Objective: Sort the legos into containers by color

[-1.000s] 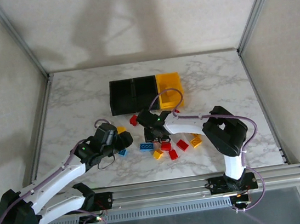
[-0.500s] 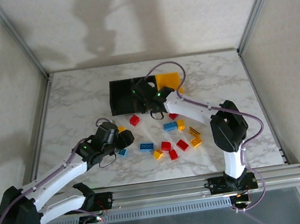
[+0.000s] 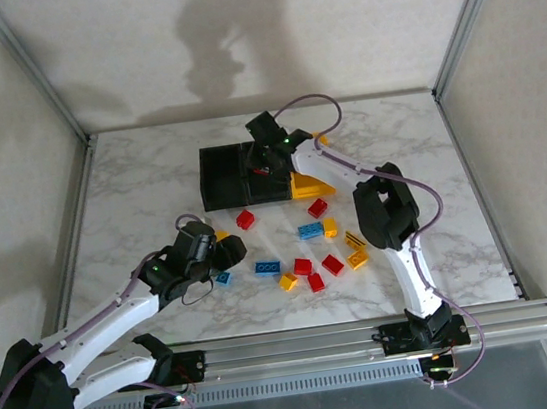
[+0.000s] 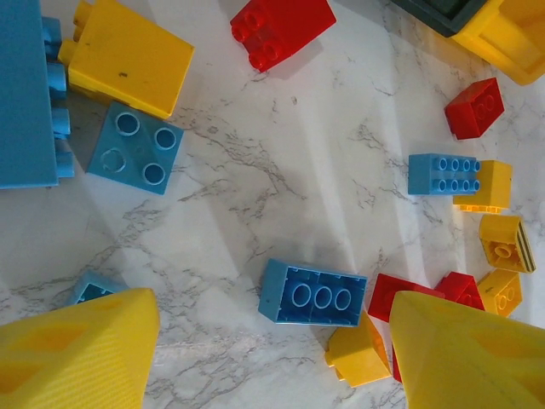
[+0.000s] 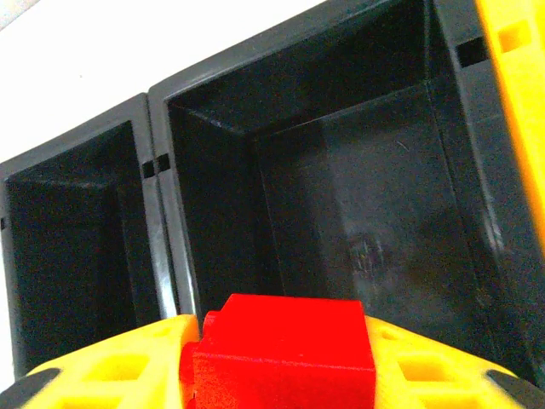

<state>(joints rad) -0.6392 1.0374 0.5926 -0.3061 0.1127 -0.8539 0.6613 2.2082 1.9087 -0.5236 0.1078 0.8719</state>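
The left end effector (image 3: 223,257) has not stirred in the last second: its jaws stand spread and empty above a blue brick (image 4: 312,294) on the table (image 3: 139,182). The loose legos (image 3: 311,260), red, blue and yellow, lie scattered mid-table, short of the containers (image 3: 206,183). The right end effector (image 3: 266,161) has swung up from that pile and now hangs over the middle black bin (image 5: 358,221), clenched on a red brick (image 5: 285,336). The release looks to be next, which would make this the red bin.
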